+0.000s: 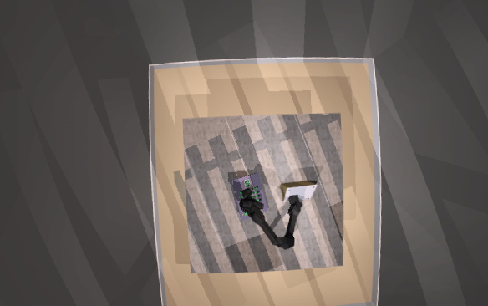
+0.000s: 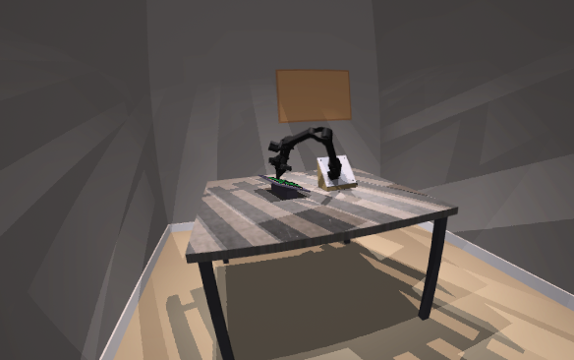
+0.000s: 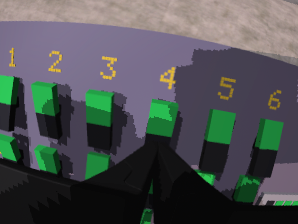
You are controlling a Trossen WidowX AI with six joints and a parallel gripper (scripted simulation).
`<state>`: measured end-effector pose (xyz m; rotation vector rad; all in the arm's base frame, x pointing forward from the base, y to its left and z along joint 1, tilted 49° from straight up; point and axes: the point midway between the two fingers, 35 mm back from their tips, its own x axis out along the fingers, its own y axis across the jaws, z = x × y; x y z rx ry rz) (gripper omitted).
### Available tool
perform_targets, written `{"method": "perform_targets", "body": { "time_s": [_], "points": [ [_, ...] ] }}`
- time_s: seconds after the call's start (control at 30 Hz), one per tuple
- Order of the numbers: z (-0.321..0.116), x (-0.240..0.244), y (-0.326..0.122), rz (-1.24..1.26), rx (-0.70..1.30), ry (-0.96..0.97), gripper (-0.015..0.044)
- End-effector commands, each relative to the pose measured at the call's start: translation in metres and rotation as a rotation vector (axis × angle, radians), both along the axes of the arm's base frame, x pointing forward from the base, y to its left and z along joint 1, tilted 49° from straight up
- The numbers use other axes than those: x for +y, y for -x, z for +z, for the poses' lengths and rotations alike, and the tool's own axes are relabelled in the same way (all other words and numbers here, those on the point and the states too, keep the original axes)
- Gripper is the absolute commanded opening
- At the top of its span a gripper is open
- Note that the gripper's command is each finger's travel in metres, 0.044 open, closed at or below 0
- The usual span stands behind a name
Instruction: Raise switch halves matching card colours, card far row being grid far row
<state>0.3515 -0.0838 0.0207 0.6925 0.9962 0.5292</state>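
The purple switch panel [image 1: 256, 180] [image 2: 286, 191] [image 3: 140, 42] is under the arm's end. In the wrist view its far row is numbered 1 to 6, including switch 3 [image 3: 99, 114], switch 4 [image 3: 162, 117] and switch 5 [image 3: 218, 134]. Each shows a green far half and a dark near half; the tilts are hard to tell. My gripper [image 3: 156, 148] [image 2: 278, 177] is shut and empty, its tips over the near end of switch 4; contact is unclear. It hides much of the nearer switches. The card [image 3: 282, 201] shows only its corner at the wrist view's right edge.
The arm's base stands on a white sloped plate [image 1: 302, 192] [image 2: 345, 167] to the right of the panel. The table [image 1: 267, 138] [image 2: 236, 211] carries both. An orange board [image 2: 314, 95] hangs on the wall behind. Striped shadows cross the table and panel.
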Motion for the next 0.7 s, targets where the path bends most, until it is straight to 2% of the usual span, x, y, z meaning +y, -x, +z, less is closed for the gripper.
{"method": "perform_targets", "body": {
  "time_s": [0.0, 0.17, 0.33, 0.57, 0.67],
  "points": [
    [0.001, -0.002, 0.001, 0.000, 0.001, 0.001, 0.0000],
    [0.032, -0.040, 0.023, 0.015, 0.019, 0.004, 0.0000],
    [0.037, -0.045, 0.027, 0.018, 0.021, 0.001, 0.0000],
    [-0.009, -0.088, 0.021, 0.017, 0.019, 0.006, 0.0000],
    [-0.011, -0.090, 0.021, 0.017, 0.019, 0.006, 0.0000]
  ]
}}
